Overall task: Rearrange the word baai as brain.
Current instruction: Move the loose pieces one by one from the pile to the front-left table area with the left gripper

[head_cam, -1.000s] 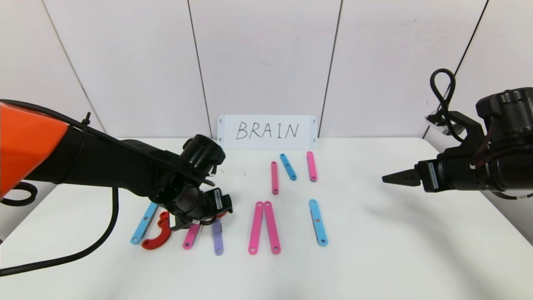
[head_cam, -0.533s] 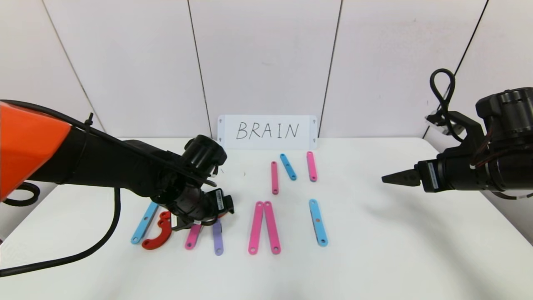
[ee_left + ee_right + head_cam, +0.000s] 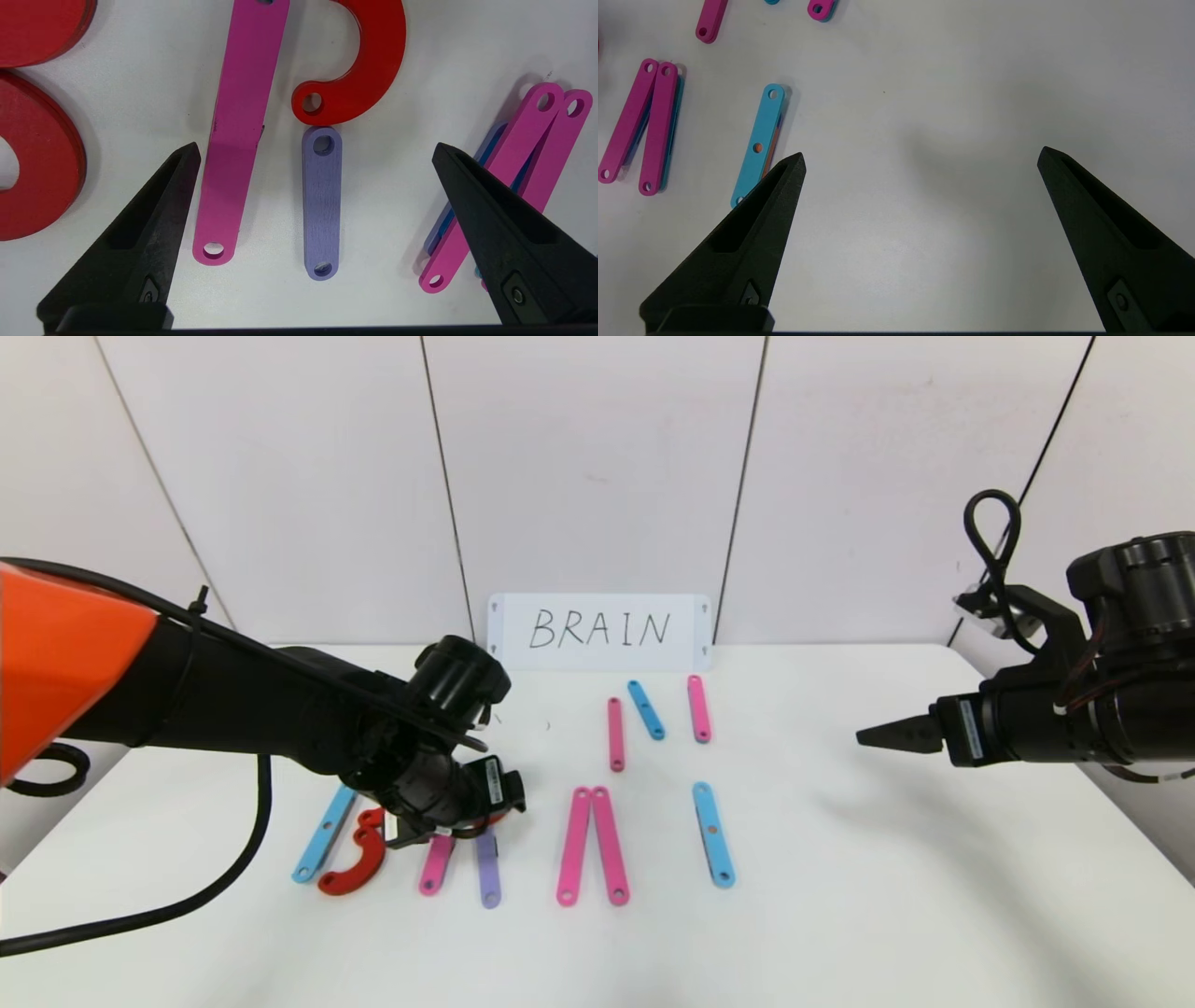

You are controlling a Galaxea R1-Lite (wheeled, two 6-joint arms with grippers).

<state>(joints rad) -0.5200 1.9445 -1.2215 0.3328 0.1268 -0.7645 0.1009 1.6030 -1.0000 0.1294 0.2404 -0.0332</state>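
Fingers [image 3: 145, 224] of left gripper [image 3: 316, 150] spread above purple strip [image 3: 321, 205]

Head overview; wrist close-ups downward.

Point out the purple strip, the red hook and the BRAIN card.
purple strip [image 3: 322, 205], left wrist view, middle of its length.
red hook [image 3: 373, 65], left wrist view, outer curve.
BRAIN card [image 3: 599, 658], head view, blank lower margin.

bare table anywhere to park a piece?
Free: white table right of the lone light-blue holed strip, under the open right gripper; also the front edge. Crowded: beneath the open left gripper, around the red arc and purple strip.
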